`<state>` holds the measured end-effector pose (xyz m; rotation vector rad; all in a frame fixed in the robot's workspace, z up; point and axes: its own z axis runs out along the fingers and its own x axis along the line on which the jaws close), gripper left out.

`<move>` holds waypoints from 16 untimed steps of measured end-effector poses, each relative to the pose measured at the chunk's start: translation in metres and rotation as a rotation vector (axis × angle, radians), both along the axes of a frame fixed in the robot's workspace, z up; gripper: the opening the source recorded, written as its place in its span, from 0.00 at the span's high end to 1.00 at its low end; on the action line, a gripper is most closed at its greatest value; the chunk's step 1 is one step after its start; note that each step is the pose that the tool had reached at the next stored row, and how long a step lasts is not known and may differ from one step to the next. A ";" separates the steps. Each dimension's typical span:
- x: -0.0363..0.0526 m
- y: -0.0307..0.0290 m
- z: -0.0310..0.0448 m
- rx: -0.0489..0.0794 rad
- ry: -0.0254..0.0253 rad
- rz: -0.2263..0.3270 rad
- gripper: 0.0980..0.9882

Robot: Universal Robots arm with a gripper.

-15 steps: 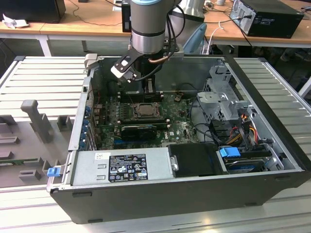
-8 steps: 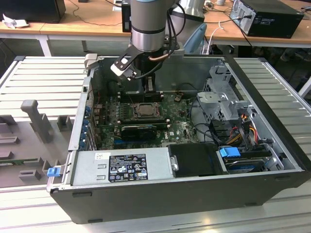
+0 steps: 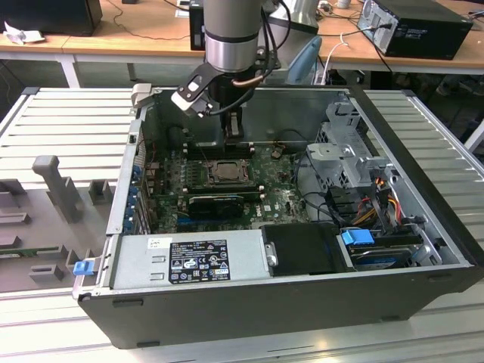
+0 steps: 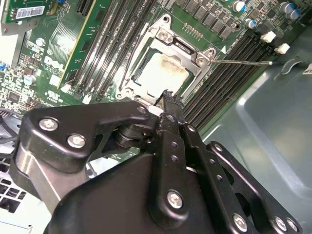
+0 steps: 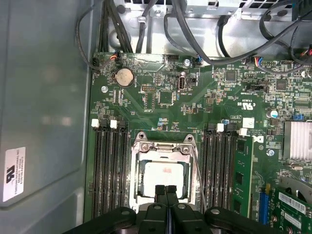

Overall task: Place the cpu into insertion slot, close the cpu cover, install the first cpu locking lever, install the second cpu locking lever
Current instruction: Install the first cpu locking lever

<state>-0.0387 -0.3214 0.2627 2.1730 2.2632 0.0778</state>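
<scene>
A ribbed aluminium table (image 3: 68,121) is stretching out; grey fixtures (image 3: 57,185) are sitting on it at the exterior view's left, and a wooden desk (image 3: 113,41) is running behind, carrying a black desktop case (image 3: 420,26).

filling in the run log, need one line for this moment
cpu: seated | cpu cover: down around it | jaws: shut, tips in the air above cover | locking lever: one rod sticking out sideways

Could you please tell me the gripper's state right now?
Gripper: closed, holding nothing, in the air above the cpu cover.
</scene>
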 end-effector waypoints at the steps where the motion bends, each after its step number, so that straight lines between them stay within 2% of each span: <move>1: 0.0000 0.0000 0.0016 0.000 0.0000 0.000 0.99; 9: 0.0000 0.0000 0.0109 0.000 0.0000 0.000 0.99; 16: 0.0000 0.0000 0.0222 0.000 0.0000 0.000 0.99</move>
